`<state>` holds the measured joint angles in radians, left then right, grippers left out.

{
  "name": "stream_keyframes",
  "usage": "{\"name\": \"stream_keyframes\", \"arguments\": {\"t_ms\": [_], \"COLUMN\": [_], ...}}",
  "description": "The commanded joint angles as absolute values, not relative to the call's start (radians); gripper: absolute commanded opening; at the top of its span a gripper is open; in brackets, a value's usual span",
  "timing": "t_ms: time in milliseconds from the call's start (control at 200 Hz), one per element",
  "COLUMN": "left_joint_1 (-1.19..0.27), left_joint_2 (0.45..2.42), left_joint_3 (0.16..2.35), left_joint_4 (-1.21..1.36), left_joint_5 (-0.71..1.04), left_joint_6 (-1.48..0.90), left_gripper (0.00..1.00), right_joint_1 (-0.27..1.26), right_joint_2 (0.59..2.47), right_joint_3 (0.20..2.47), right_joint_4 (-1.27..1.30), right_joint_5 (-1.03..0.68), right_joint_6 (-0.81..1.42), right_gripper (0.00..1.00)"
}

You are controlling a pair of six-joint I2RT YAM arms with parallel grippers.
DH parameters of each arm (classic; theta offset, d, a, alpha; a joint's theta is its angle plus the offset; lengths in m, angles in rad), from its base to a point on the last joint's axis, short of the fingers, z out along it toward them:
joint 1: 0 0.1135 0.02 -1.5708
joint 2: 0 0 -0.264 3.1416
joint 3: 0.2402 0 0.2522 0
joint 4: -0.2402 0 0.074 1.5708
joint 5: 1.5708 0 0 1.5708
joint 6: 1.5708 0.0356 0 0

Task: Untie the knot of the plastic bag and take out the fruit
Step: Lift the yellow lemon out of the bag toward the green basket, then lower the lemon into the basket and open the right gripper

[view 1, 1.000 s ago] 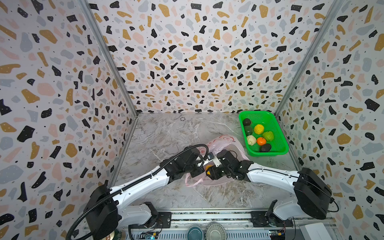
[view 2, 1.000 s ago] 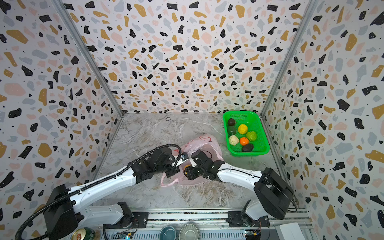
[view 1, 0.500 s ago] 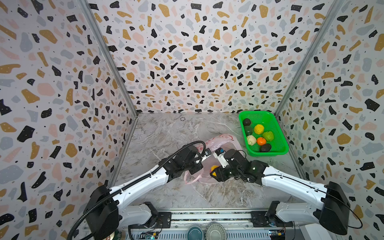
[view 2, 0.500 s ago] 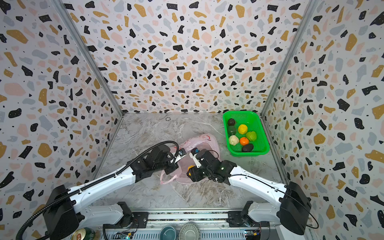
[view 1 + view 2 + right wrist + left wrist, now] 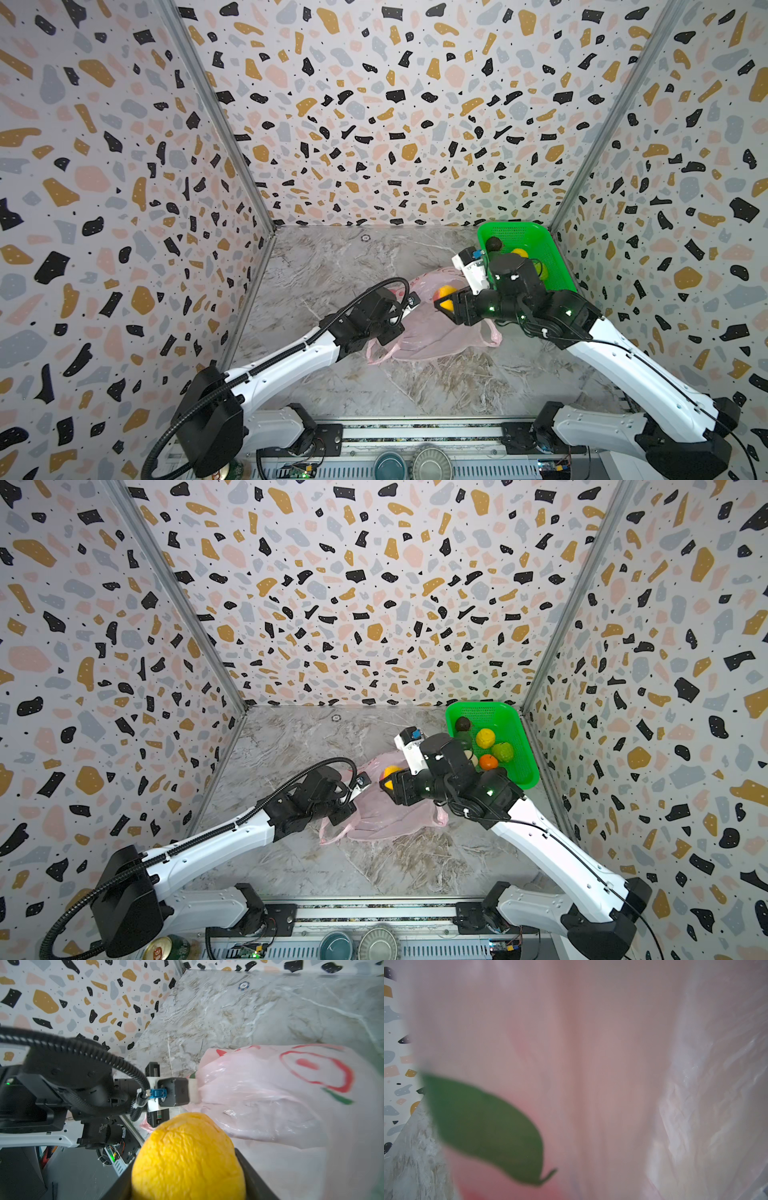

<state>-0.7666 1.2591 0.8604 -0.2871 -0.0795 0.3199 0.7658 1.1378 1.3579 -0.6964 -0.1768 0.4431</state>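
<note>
- Since a second ago the right gripper (image 5: 446, 304) has risen out of the bag (image 5: 436, 336) with a yellow fruit (image 5: 187, 1157) and swung right, toward the basket (image 5: 559, 266). Left arm and bag have hardly shifted.
- Left half of the floor (image 5: 324, 266) lies bare up to the left wall, with only a small chip (image 5: 365, 237) by the far wall.
- Left arm reaches low from the near-left base to the middle. The left gripper (image 5: 395, 330) is closed, pinching the bag's left edge, its fingers hidden in plastic.
- Bag lies slack and flattened mid-table. It is pale pink, translucent and crinkled, with a red print (image 5: 315, 1072) on its far side. One handle loop (image 5: 375, 356) trails near-left.
- Right gripper hovers above the bag's far-right part, pointing left, jaws clamped on the wrinkled yellow fruit.
- Basket stands in the far-right corner, close to the right wall. It holds yellow (image 5: 485, 737), green (image 5: 503, 752), orange (image 5: 488, 762) and dark (image 5: 462, 724) pieces. The right arm overhangs its near-left rim.
</note>
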Motion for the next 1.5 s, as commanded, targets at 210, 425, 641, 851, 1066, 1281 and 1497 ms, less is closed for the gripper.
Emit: {"name": "stream_keyframes", "arguments": {"t_ms": [210,425,641,851,1066,1281,1497], "left_joint_1": [-0.759,-0.756,-0.755,-0.756,-0.753,-0.745,-0.732], "left_joint_2": [1.306,1.335,1.346,1.345,1.349,1.366,1.380], "left_joint_3": [0.945,0.968,0.970,0.969,0.984,0.997,1.002], "left_joint_4": [-0.299,-0.309,-0.305,-0.300,-0.296,-0.300,-0.286], "left_joint_5": [-0.141,-0.172,-0.173,-0.179,-0.187,-0.195,-0.228], "left_joint_6": [0.277,0.259,0.241,0.236,0.233,0.233,0.214], "left_gripper": [0.00,0.00,0.00,0.00,0.00,0.00,0.00], "right_joint_1": [0.328,0.106,-0.043,-0.084,-0.085,-0.082,-0.081], "right_joint_2": [1.157,1.297,1.484,1.754,1.898,1.859,1.755], "right_joint_3": [1.390,1.340,1.268,1.376,1.445,1.411,1.360], "right_joint_4": [-0.610,-0.450,-0.216,-0.131,-0.162,-0.167,-0.174], "right_joint_5": [-0.256,-0.220,-0.205,-0.185,-0.137,-0.114,-0.119], "right_joint_6": [0.305,0.248,0.264,0.250,0.240,0.242,0.246], "right_gripper": [0.42,0.42,0.42,0.42,0.50,0.81,0.90]}}
